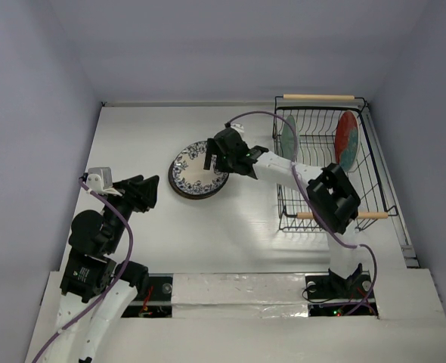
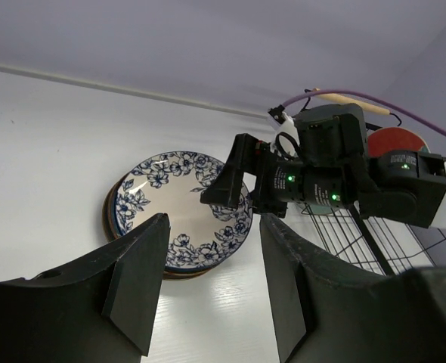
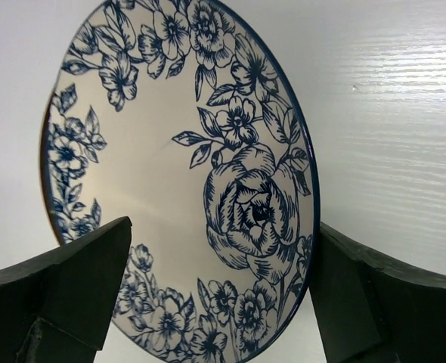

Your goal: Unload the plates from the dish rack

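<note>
Dish rack (image 1: pixel 317 144) shows whole only overhead; left wrist catches its corner.

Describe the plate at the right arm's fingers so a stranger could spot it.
Find the black wire dish rack at the right of the table. Left of it lies a short stack, topped by the floral plate. It alone is white with blue flowers; the red plate and pale green plate stand in the rack.

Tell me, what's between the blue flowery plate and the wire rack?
In the top view, only the right arm reaches from the dish rack side to the plate, its gripper open above it; the table beneath is bare.
</note>
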You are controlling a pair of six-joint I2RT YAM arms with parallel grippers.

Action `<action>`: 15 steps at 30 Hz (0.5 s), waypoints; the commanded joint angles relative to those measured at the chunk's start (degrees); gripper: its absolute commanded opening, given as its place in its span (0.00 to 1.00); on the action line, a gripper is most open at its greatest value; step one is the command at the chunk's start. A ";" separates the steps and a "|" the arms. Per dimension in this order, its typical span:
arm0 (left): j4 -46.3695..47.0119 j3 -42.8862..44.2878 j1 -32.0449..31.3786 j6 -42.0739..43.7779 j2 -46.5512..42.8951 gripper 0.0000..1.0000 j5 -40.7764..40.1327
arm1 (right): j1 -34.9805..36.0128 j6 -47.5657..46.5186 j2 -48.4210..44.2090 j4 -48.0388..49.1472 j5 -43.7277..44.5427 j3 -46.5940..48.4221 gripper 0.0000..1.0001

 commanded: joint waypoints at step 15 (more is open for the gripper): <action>2.73 -0.06 0.20 -0.03 -0.80 0.48 0.23 | 2.42 -15.63 -3.53 -19.05 4.64 10.50 1.00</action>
